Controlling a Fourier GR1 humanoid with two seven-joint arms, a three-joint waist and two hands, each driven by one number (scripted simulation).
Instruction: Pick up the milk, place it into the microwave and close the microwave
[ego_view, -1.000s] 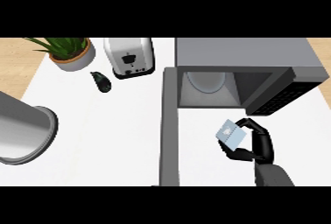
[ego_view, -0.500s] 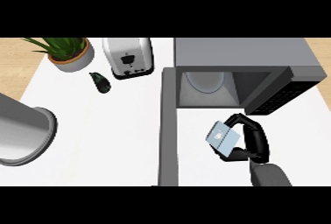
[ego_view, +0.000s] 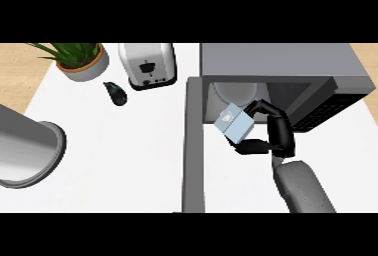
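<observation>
The right hand (ego_view: 275, 131) pinched the tilted milk carton (ego_view: 234, 121) between curled fingers and thumb, right at the open microwave's (ego_view: 295, 62) mouth, beside its swung-out door (ego_view: 193, 145).

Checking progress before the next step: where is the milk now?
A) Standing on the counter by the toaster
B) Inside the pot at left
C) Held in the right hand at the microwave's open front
C: the right hand curls round the milk just before the open microwave.

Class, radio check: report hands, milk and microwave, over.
Right hand shut on milk, carton at the microwave mouth. Door open. Left hand not in view. Nothing blocking the opening.
</observation>
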